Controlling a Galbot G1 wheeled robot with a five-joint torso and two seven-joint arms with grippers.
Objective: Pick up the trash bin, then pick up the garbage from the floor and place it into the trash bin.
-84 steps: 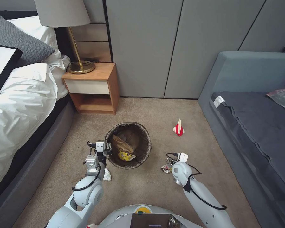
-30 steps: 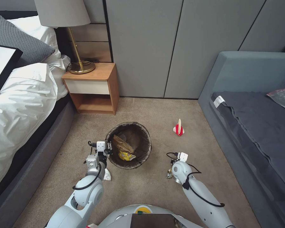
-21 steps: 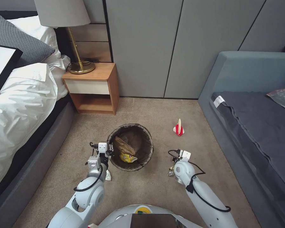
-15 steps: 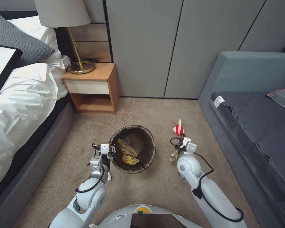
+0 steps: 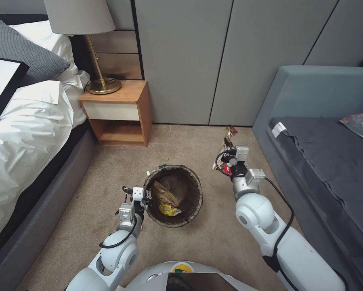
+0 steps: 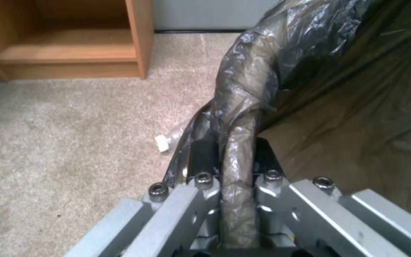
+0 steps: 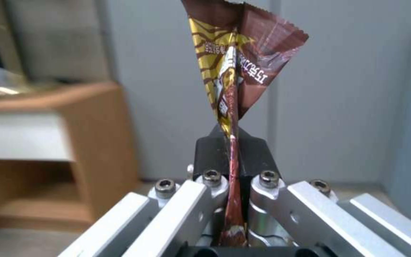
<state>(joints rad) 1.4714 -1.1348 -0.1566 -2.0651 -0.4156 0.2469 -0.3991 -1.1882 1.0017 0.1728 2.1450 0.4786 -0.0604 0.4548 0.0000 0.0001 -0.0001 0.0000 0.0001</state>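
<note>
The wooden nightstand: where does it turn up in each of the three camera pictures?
Head view: nightstand by the bed, beyond the trash bin.
Left wrist view: its open shelf, past the bin's clamped rim.
Right wrist view: blurred, behind the held wrapper.
Shared landmark: the carpet.

Left gripper (image 6: 232,157) fingers (image 6: 202,153) clamped on trash bin (image 6: 243,107) bagged rim; apparently bottle (image 6: 170,139) on carpet (image 6: 72,117).
</note>
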